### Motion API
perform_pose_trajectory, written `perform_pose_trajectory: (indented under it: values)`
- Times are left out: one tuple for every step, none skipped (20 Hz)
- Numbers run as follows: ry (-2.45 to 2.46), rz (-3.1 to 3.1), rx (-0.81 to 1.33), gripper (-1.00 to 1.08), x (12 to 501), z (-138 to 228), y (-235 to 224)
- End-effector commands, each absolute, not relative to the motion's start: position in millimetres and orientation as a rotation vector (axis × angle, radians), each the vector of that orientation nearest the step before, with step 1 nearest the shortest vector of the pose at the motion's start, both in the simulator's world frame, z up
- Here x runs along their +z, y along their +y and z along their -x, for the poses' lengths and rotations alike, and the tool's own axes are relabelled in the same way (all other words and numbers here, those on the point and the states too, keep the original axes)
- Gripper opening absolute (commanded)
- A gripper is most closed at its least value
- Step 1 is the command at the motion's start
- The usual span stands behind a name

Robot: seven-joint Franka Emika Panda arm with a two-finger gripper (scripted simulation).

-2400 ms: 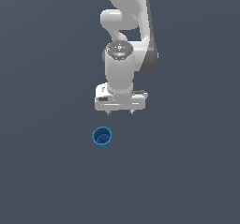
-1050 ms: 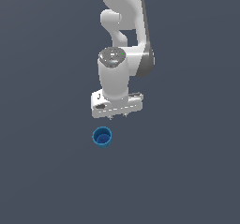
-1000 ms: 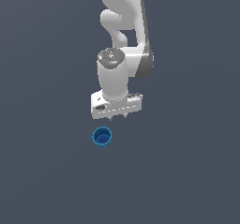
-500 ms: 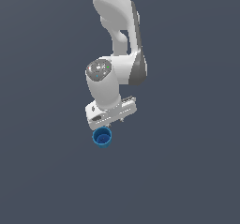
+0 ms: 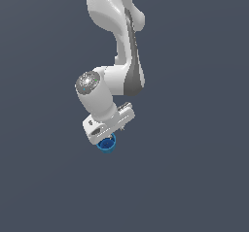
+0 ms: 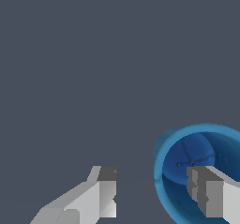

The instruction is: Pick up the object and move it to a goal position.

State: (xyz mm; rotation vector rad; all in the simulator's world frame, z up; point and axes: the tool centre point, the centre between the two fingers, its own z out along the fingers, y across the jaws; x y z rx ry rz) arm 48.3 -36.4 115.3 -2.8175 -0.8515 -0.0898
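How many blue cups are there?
1. The blue cup sits on the grey floor right under the robot's gripper, partly hidden; the wrist view shows one finger over its opening.

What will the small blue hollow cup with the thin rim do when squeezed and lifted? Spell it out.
The small blue hollow cup stands upright, opening facing up, so it probably sits stable. Being round, it would likely roll if tipped. One finger of the white gripper overlaps its opening, the other stands outside, so closing may pinch the thin wall and tilt it. It looks smooth, possibly slippery.
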Motion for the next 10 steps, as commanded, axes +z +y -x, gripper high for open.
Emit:
perform_pose_trajectory:
  values:
    - [-0.911,2.777,-0.115,0.28,112,-53,-41]
    - [-0.934,2.761,-0.126,0.28,110,-54,-42]
    - [-0.956,2.744,-0.138,0.28,109,-56,-44]
    - [-0.977,2.728,-0.15,0.28,108,-58,-46]
    - [-0.999,2.712,-0.162,0.28,107,-60,-48]
    - [-1.02,2.695,-0.175,0.28,106,-61,-50]
    - [-1.041,2.679,-0.188,0.28,105,-63,-52]
    - [-1.061,2.662,-0.202,0.28,104,-65,-54]
    - [-1.081,2.646,-0.216,0.28,103,-67,-56]
    - [-1.101,2.629,-0.23,0.28,102,-68,-58]
